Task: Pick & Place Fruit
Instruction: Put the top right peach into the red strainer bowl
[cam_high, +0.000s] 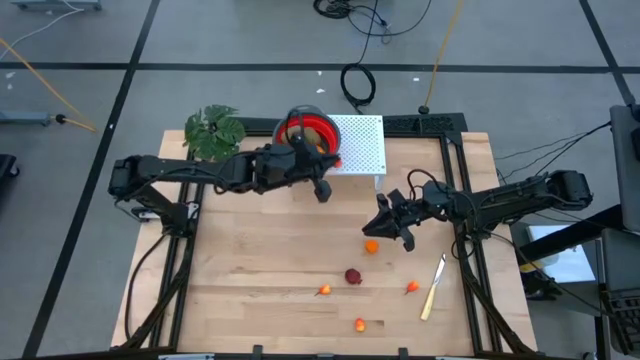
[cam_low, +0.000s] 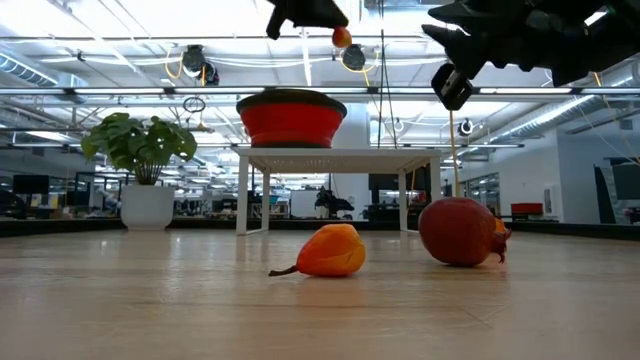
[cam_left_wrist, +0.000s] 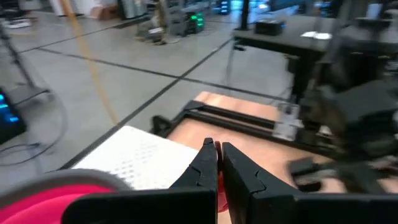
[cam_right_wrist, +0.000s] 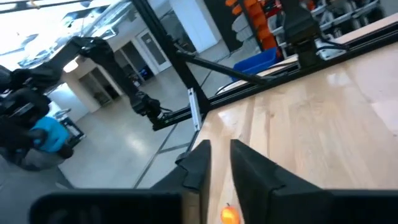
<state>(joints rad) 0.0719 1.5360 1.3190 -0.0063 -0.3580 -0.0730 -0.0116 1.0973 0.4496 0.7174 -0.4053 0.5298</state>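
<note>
My left gripper (cam_high: 322, 190) hangs high above the table just near of the red bowl (cam_high: 305, 130), which sits on a white perforated stand (cam_high: 358, 145). It is shut on a small orange-red fruit (cam_low: 341, 37). My right gripper (cam_high: 385, 228) hovers nearly shut above the table's right middle, close to an orange fruit (cam_high: 371, 246) that lies on the wood and shows between its fingers (cam_right_wrist: 230, 214). A dark red round fruit (cam_high: 353, 276) and three small orange and red bits (cam_high: 323, 290) (cam_high: 360, 323) (cam_high: 411, 288) rest on the near part of the table. My left gripper pinches the small orange-red fruit (cam_low: 341, 37) between its two fingers, which point nearly sideways. The fruit is lifted clear, high above the table and well above the bowl's rim, and shows just below the fingertips (cam_low: 325, 18). In the wrist view only a red sliver (cam_left_wrist: 218, 183) shows between the fingers.
A leafy green plant (cam_high: 213, 130) stands at the far left corner. A pale-handled knife (cam_high: 433, 288) lies near the right edge. In the low view an orange fruit (cam_low: 330, 250) and the dark red one (cam_low: 460, 230) lie close to the camera. Bare wood stretches left.
</note>
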